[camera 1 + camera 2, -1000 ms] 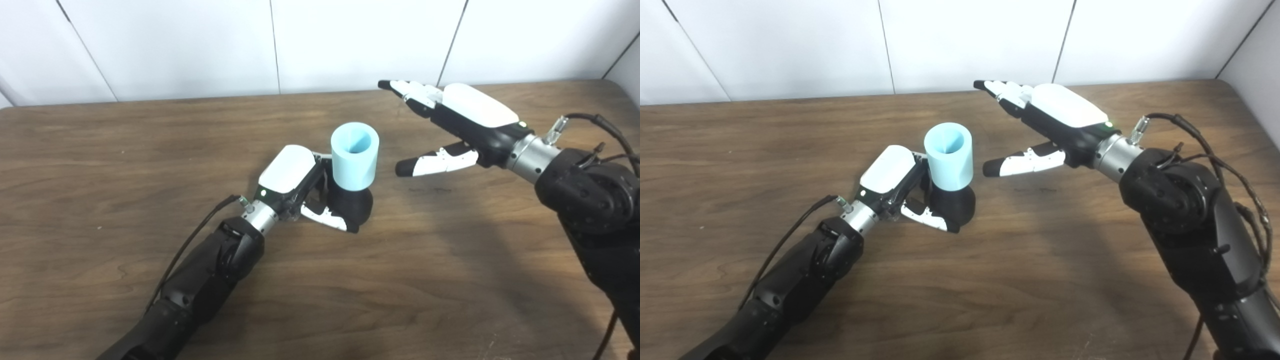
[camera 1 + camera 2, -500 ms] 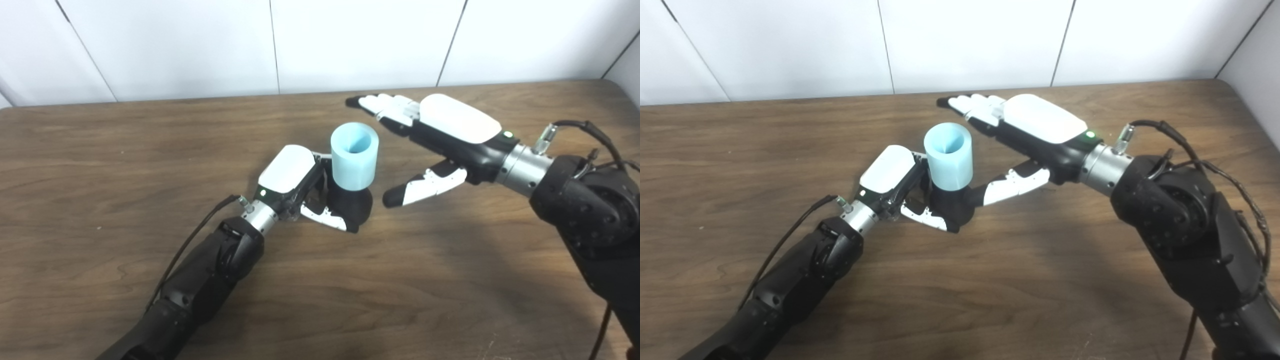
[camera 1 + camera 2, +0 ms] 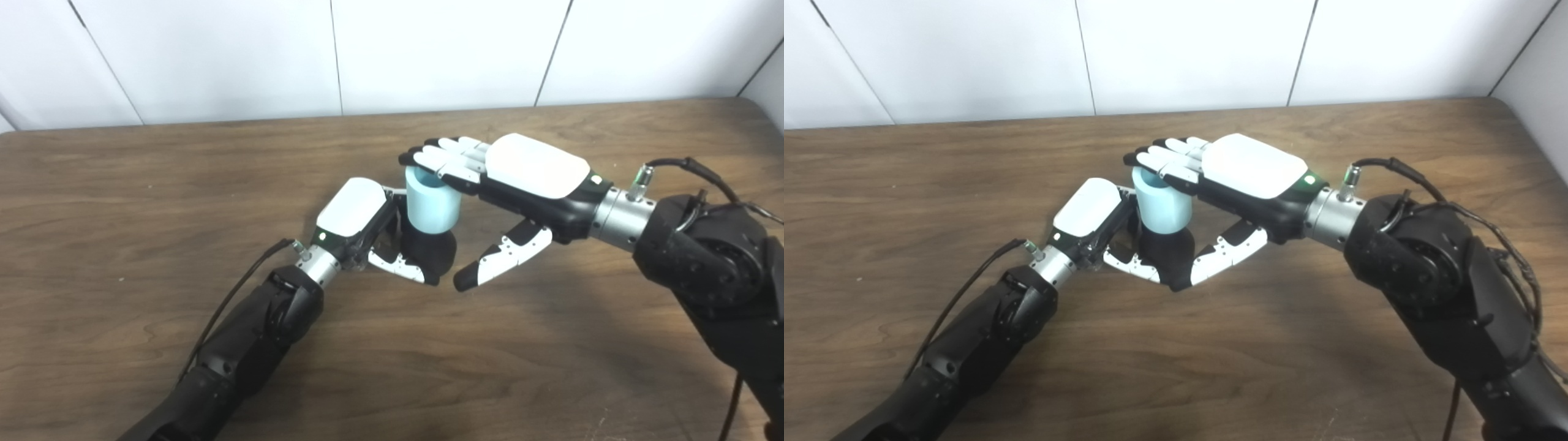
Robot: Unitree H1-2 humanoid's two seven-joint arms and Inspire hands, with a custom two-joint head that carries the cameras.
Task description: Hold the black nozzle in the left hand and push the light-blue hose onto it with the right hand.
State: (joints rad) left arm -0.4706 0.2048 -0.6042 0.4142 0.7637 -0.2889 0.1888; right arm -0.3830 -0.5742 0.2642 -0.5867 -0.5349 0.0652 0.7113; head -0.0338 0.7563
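Observation:
The black nozzle (image 3: 432,251) stands upright on the wooden table (image 3: 122,202), with my left hand (image 3: 358,214) shut around its base from the left. The light-blue hose (image 3: 429,208), a short wide tube, sits upright on top of the nozzle. My right hand (image 3: 508,177) reaches in from the right, palm down. Its fingers (image 3: 441,160) lie flat across the hose's open top. Its thumb (image 3: 499,263) hangs apart, below and to the right of the nozzle. The right hand's fingers are close together and grip nothing.
A white panelled wall (image 3: 429,49) rises behind the table's far edge. The table's right corner (image 3: 1513,116) shows at the upper right. Cables (image 3: 1470,214) run along the right forearm.
My right hand has moved left and down from the back right until its fingers cover the top of the hose. The left hand, nozzle and hose have stayed put.

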